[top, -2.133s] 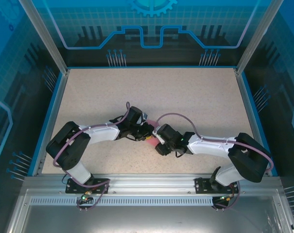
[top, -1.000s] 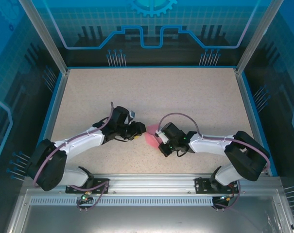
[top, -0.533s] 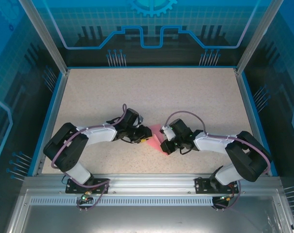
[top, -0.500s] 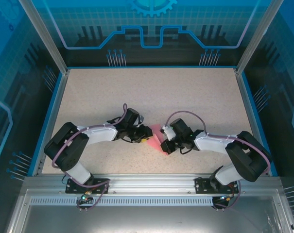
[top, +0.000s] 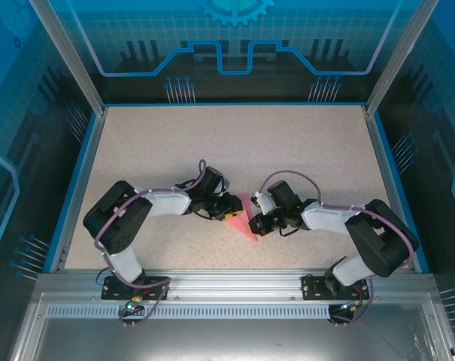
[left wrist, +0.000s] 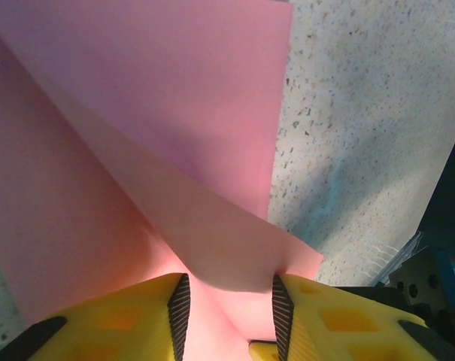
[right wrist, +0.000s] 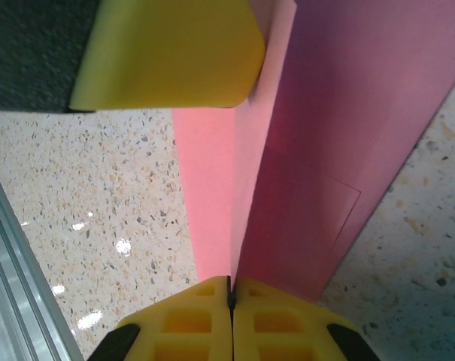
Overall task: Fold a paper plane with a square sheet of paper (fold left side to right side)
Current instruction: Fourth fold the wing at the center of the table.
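right gripper (right wrist: 231, 295) is clamped on 1 fold of the pink paper (right wrist: 317, 150), its pads pressed together. left gripper (left wrist: 227, 320) has its 2 yellow fingers (left wrist: 129, 320) parted, with a raised flap between them. the 1 creased, pointed sheet lies between both grippers on the speckled table (top: 235, 143), toward its near edge.

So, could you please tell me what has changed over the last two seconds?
The right gripper shifted rightward, uncovering more of the sheet of paper, whose tip now points toward the near edge. The left arm swung out left and came back. The left gripper stays at the paper's left edge.
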Available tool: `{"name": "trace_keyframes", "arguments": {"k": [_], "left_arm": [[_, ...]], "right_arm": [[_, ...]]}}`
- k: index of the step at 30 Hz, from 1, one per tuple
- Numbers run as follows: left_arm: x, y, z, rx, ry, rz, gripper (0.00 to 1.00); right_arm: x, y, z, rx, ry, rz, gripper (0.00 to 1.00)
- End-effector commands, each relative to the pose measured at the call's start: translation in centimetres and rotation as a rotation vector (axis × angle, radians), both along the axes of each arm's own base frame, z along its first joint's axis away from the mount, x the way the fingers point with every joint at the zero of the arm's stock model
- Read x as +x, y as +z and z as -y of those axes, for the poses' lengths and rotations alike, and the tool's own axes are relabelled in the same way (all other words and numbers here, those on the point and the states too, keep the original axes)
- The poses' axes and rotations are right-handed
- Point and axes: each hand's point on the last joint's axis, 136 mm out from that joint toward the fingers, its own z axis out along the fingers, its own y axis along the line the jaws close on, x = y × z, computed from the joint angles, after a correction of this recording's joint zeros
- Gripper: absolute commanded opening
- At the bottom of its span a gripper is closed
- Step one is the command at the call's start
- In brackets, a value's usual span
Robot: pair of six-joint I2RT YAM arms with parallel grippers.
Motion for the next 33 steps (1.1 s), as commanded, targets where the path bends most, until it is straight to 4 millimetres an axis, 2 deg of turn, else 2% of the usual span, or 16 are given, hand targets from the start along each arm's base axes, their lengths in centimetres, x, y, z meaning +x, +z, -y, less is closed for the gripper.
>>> {"name": "trace_keyframes", "arguments": {"k": [1,6,12,22,33], "left_arm": [[0.1,0.0,0.7,0.000,-0.025,-0.001,0.38],[-0.3,-1.5,0.5,0.029,-0.022,-0.034,0.39],[-0.5,-2.1,0.0,0.059,-0.020,-0.041,0.39],[-0.5,-2.3,-0.2,0.074,-0.023,-0.041,0.39],[-0.5,-2.0,-0.2,0.069,-0.025,-0.034,0.39]], "right_arm": [[-0.4,-0.6,0.2,0.018,-0.012,-0.056,0.06],[-0.4,-1.0,0.1,0.027,-0.017,-0.081,0.07],[-0.3,-0.8,0.2,0.039,-0.022,-0.082,0.10],[1.7,2.0,0.1,0.163,-0.051,-0.093,0.31],[3.7,1.5,-0.9,0.222,-0.060,-0.179,0.33]]}}
